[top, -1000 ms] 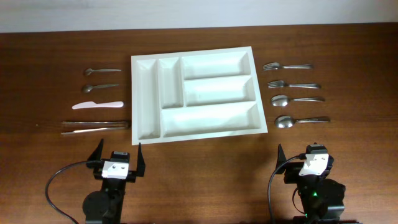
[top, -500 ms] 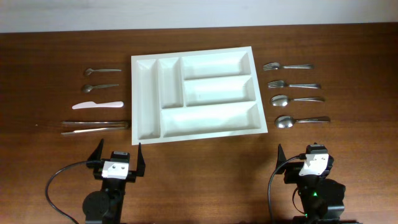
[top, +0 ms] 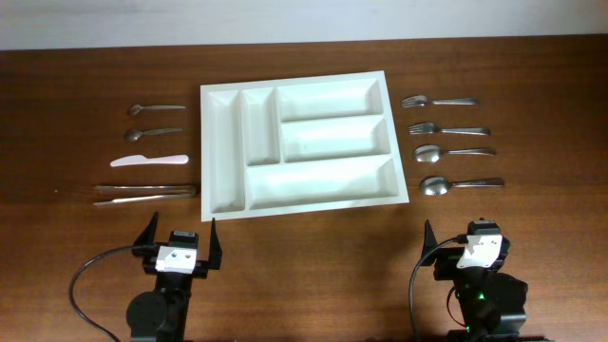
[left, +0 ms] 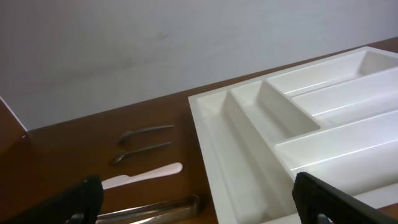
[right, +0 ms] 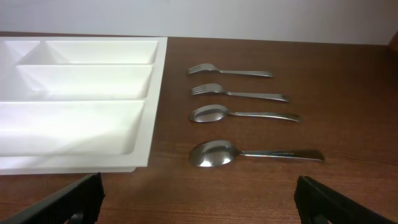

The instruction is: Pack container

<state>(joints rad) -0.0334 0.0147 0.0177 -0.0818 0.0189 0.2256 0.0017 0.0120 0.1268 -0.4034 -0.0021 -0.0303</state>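
Cutlery lies on both sides of the table and none of it is packed yet. In a column at far left are an upper small spoon (top: 157,107), a lower small spoon (top: 152,134), a white knife (top: 149,161) and tongs (top: 145,193), whose hinged end lies just beside the tray's left wall. Nearer the table's front edge the left gripper (top: 180,230) is parked with its jaws spread wide and nothing between them. The container (top: 323,179) sits mid-table, slightly skewed, with all five compartments bare. Right of it lie an upper fork (top: 437,101), a lower fork (top: 446,130), an upper spoon (top: 454,151) and a lower spoon (top: 460,184), heads toward the tray. The right gripper (top: 463,236) waits below them, also released and empty. The step in hand looks like the first pick, and each arm would best serve its own side. The jaws should come down across a handle's middle and close low, since these flat pieces hug the wood. Each piece then needs lifting clear of the rim and releasing low, with like pieces kept together. The tongs probably want the longest compartment.
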